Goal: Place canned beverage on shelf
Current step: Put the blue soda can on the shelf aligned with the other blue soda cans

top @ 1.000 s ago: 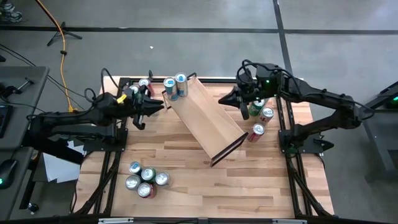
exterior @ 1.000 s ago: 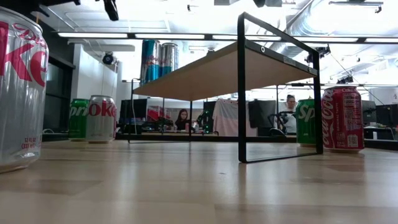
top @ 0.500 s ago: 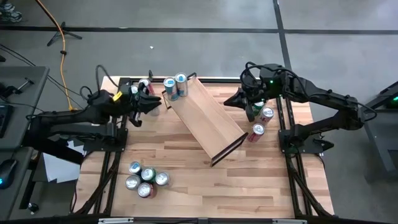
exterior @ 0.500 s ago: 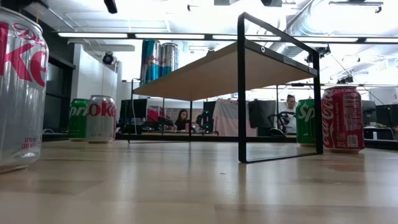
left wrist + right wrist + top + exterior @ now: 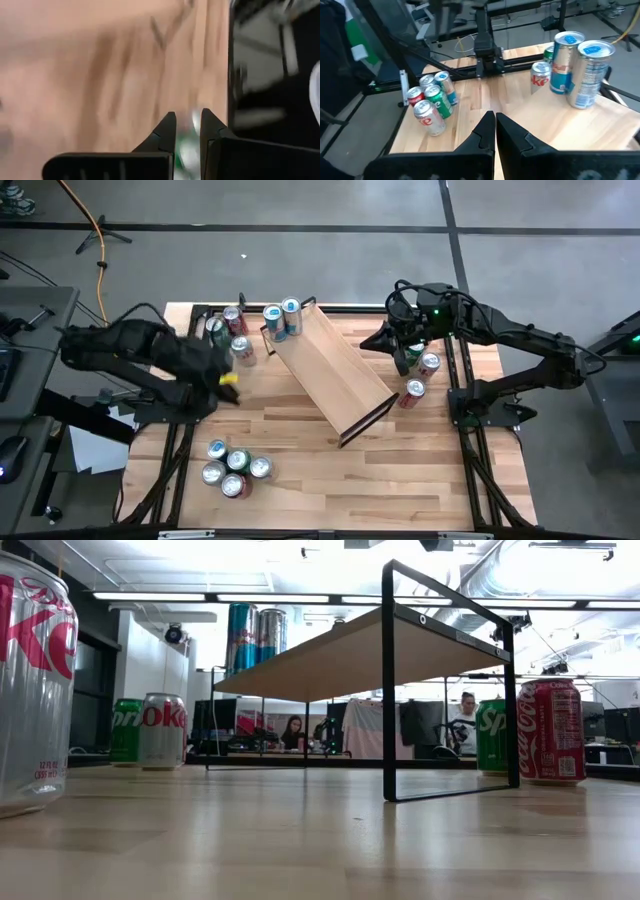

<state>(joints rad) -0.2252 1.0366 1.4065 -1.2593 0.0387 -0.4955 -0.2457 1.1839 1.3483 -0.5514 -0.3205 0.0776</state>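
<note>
The desk (image 5: 330, 480) is striped butcher-block wood on a black frame, standing on grey floor; the low view looks across it into an office with ceiling strip lights and seated people. The shelf (image 5: 335, 365), a pale-wood plank on a thin black frame, stands diagonally mid-desk, with two tall blue-and-silver cans (image 5: 281, 317) on its far end. Five cans (image 5: 235, 468) cluster near the front-left edge, and a red Coca-Cola can (image 5: 549, 732) stands beside a green Sprite can (image 5: 491, 736). The left end effector (image 5: 187, 131) hovers over the desk's left edge, fingers slightly apart. The right end effector (image 5: 494, 125), fingers together, hangs near the far-right cans (image 5: 421, 366).
</note>
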